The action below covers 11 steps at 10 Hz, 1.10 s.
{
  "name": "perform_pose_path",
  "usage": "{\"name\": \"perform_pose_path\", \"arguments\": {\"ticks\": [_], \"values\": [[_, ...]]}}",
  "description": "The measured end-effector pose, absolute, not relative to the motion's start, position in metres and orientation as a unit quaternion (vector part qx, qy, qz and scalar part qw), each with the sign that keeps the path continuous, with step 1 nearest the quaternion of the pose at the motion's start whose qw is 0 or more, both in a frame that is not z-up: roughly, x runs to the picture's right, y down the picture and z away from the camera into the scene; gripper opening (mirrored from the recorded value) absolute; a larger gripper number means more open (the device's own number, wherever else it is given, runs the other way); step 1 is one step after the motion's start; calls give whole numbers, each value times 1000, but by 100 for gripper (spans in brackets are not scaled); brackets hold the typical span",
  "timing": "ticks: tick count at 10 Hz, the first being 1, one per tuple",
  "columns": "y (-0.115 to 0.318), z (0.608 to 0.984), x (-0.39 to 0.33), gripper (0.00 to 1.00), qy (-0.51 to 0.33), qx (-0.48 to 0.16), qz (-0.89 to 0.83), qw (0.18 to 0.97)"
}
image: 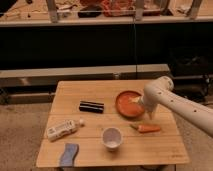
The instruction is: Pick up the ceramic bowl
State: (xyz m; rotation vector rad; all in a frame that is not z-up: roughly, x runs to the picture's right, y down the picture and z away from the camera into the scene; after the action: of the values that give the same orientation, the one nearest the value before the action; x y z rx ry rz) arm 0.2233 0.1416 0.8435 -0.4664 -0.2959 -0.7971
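The ceramic bowl (129, 104), a wide shallow orange dish with a darker rim, rests flat on the wooden table (90, 90), right of centre. My white arm reaches in from the right and bends down at the bowl's right edge. The gripper (149, 115) points downward there, just beside the rim, close over the tabletop. It is open and holds nothing. The arm hides part of the bowl's right rim.
An orange carrot (146, 128) lies just in front of the gripper. A small white cup (112, 138) stands front centre and a black box (91, 106) lies left of the bowl. A white bottle (64, 129) and a blue sponge (69, 154) sit front left. Dark shelving stands behind the table.
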Motion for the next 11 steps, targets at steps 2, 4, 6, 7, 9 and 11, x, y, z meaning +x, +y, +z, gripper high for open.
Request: {"name": "perform_pose_path", "arguments": {"ticks": [2,4,6,7,9,11], "values": [[145,847,226,80,-147,-226,-384,883],[147,850,228,80,-151,-228,-385,882],[148,851,230,80,-154,-229,-385,881],[149,852,231,80,-155,-231,-386,880],[150,853,233,80,-157,-232,-387,879],[151,854,235,79,-160,-234,-387,877]]}}
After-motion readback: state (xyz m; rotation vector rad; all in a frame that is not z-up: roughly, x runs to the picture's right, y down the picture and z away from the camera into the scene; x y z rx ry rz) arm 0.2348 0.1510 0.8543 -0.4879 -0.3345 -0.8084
